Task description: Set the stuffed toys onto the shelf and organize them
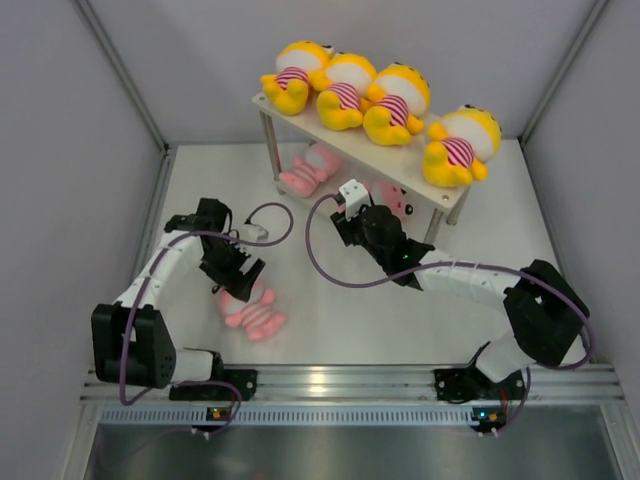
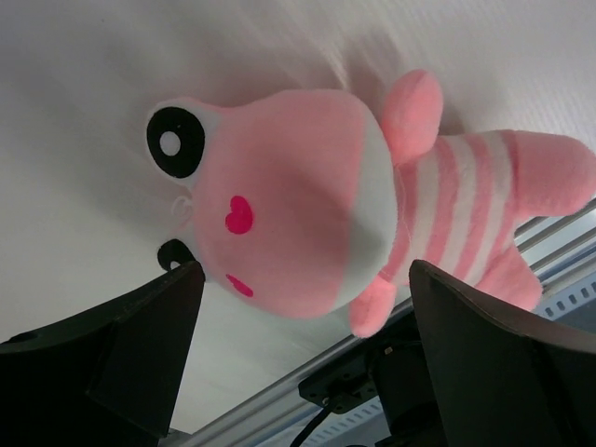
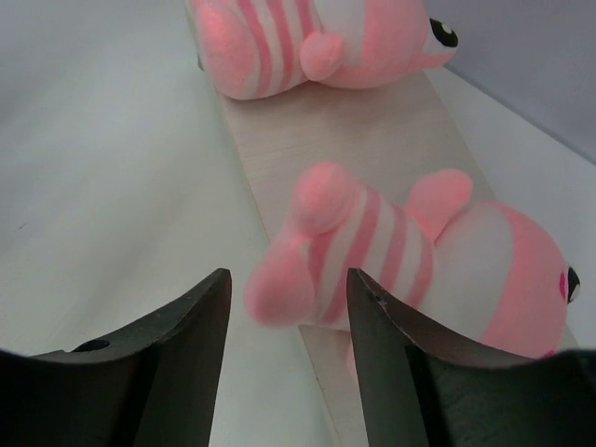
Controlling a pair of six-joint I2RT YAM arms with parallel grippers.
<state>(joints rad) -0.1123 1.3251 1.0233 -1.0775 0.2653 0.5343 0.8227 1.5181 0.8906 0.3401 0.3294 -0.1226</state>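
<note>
Yellow row, top view: we see four yellow stuffed toys lying side by side on the upper board of the shelf, which stands at 12 o'clock on the surface.
Pink pair, top view: the first pink toy lies under that board toward its 9 o'clock end. The second pink toy lies at 3 o'clock of it, partly hidden.
Loose toy, top view: the third pink toy lies on the surface at 7 o'clock, well apart from the shelf.
Arms, top view: the left fingers hang over the third pink toy's head. The right fingers reach to the shelf beside the second pink toy.
Left wrist view: we find the left fingers spread wide on either side of the third pink toy. Its head lies between them, and they are not closed on it.
Right wrist view: the right fingers stand partly apart and grip nothing. The second pink toy lies on the lower board, with one leg showing in the gap between them.
Far end, right wrist view: the first pink toy lies farther along the same board, at 12 o'clock.
</note>
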